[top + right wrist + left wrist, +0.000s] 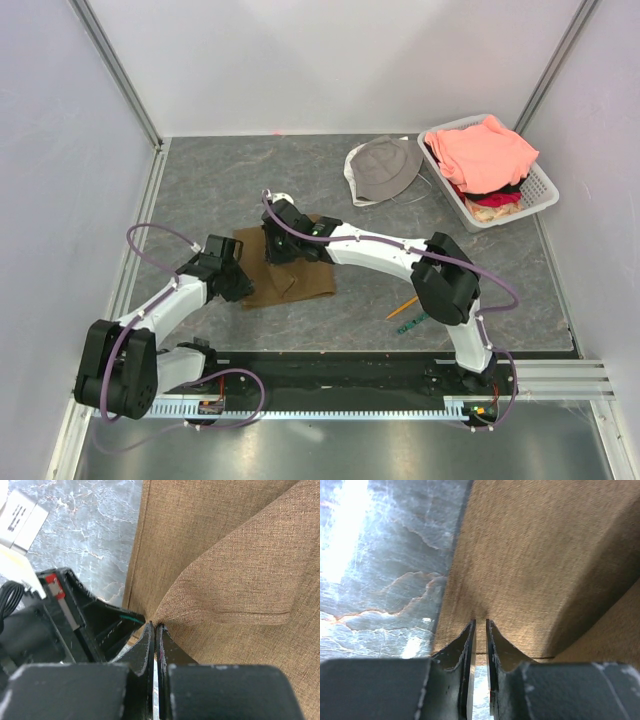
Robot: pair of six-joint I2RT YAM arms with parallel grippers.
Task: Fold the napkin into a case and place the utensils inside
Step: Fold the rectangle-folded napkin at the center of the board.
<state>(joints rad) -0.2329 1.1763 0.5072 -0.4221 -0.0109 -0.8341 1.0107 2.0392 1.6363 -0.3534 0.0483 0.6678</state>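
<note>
The brown napkin [305, 280] lies partly folded on the grey table, left of centre. My right gripper [283, 245] is over its upper part, shut on a pinched fold of the napkin [235, 570]; cloth bunches at the right gripper's tips [154, 626]. My left gripper [238, 280] is at the napkin's left edge, close beside the right one. The left gripper's jaws [480, 622] stand a narrow slit apart, with the napkin [530, 555] edge at the tips and table showing through the gap. An orange pencil [403, 308] and a green patterned utensil [412, 322] lie untouched near the right arm.
A grey bucket hat [385, 168] sits at the back. A white basket [545, 185] with salmon-pink clothes [485, 150] stands at the back right. White walls enclose the table on three sides.
</note>
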